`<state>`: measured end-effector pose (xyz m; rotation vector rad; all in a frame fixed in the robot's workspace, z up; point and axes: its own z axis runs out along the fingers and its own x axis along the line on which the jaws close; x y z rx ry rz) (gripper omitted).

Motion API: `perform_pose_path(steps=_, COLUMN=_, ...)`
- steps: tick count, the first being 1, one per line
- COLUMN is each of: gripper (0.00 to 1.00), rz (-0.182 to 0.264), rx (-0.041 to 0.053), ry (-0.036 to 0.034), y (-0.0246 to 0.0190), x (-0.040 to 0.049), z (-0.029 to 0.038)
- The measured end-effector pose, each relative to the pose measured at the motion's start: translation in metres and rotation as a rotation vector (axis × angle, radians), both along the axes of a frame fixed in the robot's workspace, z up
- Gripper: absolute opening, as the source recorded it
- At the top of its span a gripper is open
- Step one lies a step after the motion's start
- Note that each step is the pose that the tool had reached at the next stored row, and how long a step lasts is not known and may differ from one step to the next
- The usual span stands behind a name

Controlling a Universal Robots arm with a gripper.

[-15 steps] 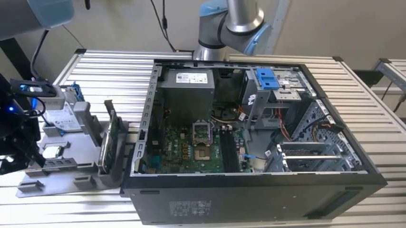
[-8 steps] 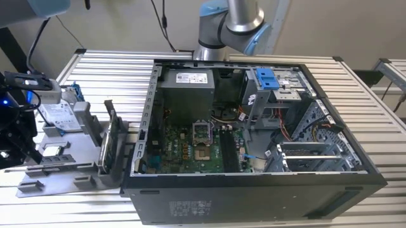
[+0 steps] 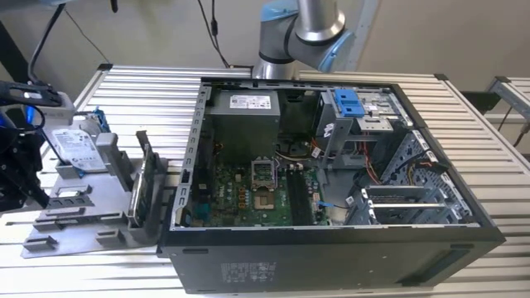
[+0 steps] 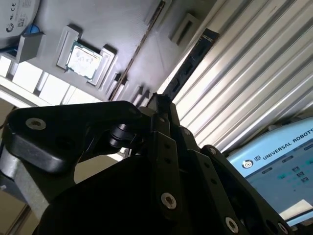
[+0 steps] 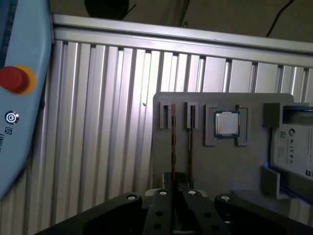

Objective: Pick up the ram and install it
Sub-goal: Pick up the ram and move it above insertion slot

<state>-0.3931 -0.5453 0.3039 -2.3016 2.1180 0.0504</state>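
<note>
The ram [image 4: 190, 66] is a long dark stick that juts out from my fingertips, seen against the ribbed metal table. In the first wrist view the ram [image 5: 172, 147] appears edge-on as a thin brown line over the grey parts tray [image 5: 215, 166]. My gripper [image 5: 173, 190] is shut on its near end, and the gripper [image 4: 159, 101] grips it the same way in the second wrist view. In the exterior view the black gripper [image 3: 17, 171] hangs at the far left over the tray [image 3: 79, 226]. The open computer case [image 3: 331, 261] shows long dark memory slots [image 3: 296, 194] beside the processor socket [image 3: 263, 180].
On the tray sit a processor chip [image 5: 226, 123], a silver hard drive [image 3: 79, 149] in a blue frame and a green circuit board [image 3: 143, 186] standing on edge. A second thin stick [image 5: 189, 144] stands in the neighbouring slot. A pale blue pendant with a red button [image 5: 14, 78] lies nearby.
</note>
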Motion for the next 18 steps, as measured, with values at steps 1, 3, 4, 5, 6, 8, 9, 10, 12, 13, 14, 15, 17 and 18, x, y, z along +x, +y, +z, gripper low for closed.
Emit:
perform_pose_path(steps=1, gripper=0.15, rz=0.000, rx=0.0001, ry=-0.0001, y=0.0000, x=0.0000, z=0.0013)
perform_pose_path(steps=3, gripper=0.15, rz=0.000, rx=0.0000, ry=0.0000, y=0.0000, x=0.0000, z=0.0039)
perform_pose_path(steps=4, gripper=0.15, rz=0.000, rx=0.0000, ry=0.0000, y=0.0000, x=0.0000, z=0.0058)
perform_pose_path(steps=5, gripper=0.15, rz=0.000, rx=0.0000, ry=-0.0001, y=0.0000, x=0.0000, z=0.0080)
perform_pose_path(steps=6, gripper=0.15, rz=0.000, rx=0.0001, ry=-0.0001, y=0.0000, x=0.0000, z=0.0100)
perform_pose_path(steps=8, gripper=0.15, rz=0.000, rx=0.0001, ry=-0.0001, y=0.0000, x=0.0000, z=0.0138)
perform_pose_path(steps=9, gripper=0.15, rz=0.000, rx=0.0000, ry=-0.0001, y=0.0000, x=0.0000, z=0.0154)
perform_pose_path(steps=10, gripper=0.15, rz=0.000, rx=0.0000, ry=0.0000, y=0.0001, x=0.0001, z=0.0167)
perform_pose_path(steps=12, gripper=0.15, rz=0.000, rx=0.0000, ry=0.0000, y=0.0005, x=0.0001, z=0.0196)
perform_pose_path(steps=13, gripper=0.15, rz=0.000, rx=0.0001, ry=-0.0001, y=0.0008, x=0.0000, z=0.0212)
perform_pose_path(steps=14, gripper=0.15, rz=0.000, rx=0.0000, ry=-0.0001, y=0.0011, x=0.0000, z=0.0228)
perform_pose_path(steps=15, gripper=0.15, rz=0.000, rx=0.0001, ry=-0.0001, y=0.0015, x=0.0001, z=0.0246)
perform_pose_path(steps=17, gripper=0.15, rz=0.000, rx=0.0001, ry=-0.0001, y=0.0020, x=0.0001, z=0.0277)
perform_pose_path(steps=18, gripper=0.15, rz=0.000, rx=0.0000, ry=0.0000, y=0.0024, x=0.0000, z=0.0295)
